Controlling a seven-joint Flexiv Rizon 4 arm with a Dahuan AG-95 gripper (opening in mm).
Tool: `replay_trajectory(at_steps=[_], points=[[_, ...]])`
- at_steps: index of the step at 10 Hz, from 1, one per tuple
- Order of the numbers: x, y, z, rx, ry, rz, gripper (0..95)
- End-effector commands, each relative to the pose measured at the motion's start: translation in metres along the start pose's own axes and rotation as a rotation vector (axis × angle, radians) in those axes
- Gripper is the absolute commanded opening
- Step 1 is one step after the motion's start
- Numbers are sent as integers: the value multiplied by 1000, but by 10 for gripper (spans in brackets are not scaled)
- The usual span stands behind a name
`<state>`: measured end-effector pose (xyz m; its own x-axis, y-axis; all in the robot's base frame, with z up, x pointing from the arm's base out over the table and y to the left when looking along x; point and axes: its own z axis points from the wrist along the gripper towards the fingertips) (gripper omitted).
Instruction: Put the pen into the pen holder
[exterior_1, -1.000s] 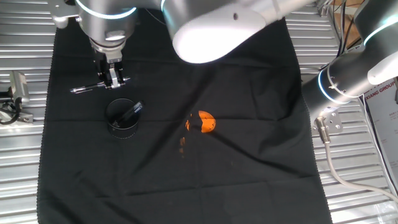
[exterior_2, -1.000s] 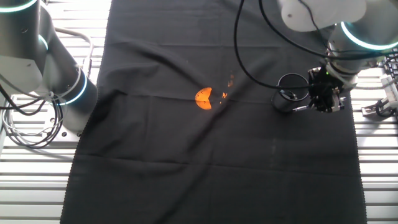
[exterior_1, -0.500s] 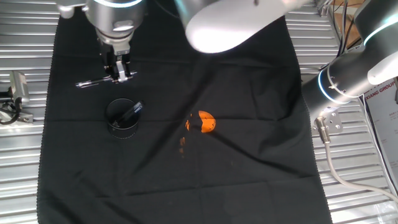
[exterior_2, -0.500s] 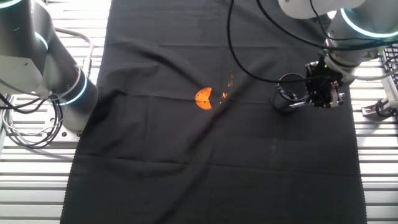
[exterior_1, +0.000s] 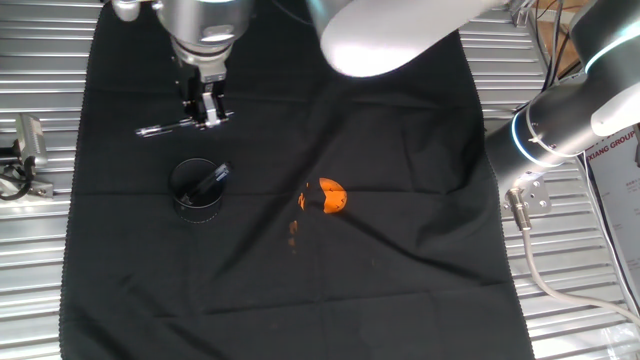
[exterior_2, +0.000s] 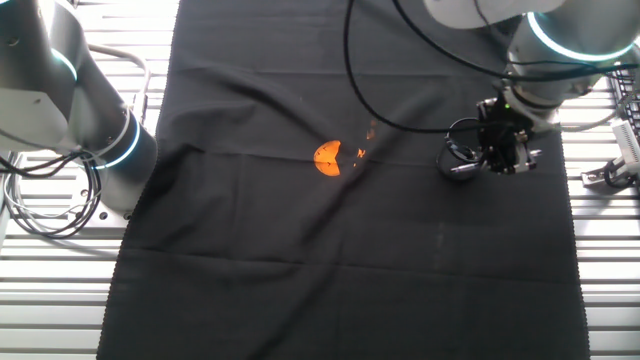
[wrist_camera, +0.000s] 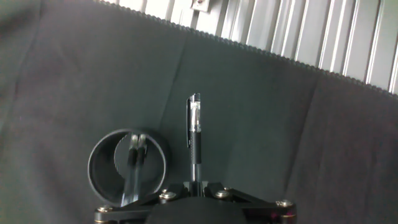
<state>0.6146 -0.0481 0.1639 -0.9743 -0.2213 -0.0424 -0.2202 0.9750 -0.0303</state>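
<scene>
Gripper (exterior_1: 207, 113) clenched on slender dark pen (exterior_1: 165, 127), pen held level above black cloth (exterior_1: 400, 260), pen holder (exterior_1: 197, 190) nearby, dark marker (wrist_camera: 132, 168) leaning inside, small orange object (exterior_1: 331, 196) mid-cloth

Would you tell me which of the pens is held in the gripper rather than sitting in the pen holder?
The slender pen with the silvery clip, clamped level in the gripper above the cloth. The thicker dark marker leans inside the pen holder.
</scene>
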Motion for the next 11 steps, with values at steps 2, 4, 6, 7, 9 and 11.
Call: replay_trajectory(at_steps=[2, 4, 6, 7, 9, 11], points=[[7, 23, -1, 12, 8, 33, 0], [6, 36, -6, 23, 14, 49, 0], [11, 43, -5, 23, 12, 59, 0], [18, 44, -3, 24, 9, 59, 0], [29, 47, -1, 27, 5, 64, 0], [36, 53, 0, 29, 7, 75, 0]])
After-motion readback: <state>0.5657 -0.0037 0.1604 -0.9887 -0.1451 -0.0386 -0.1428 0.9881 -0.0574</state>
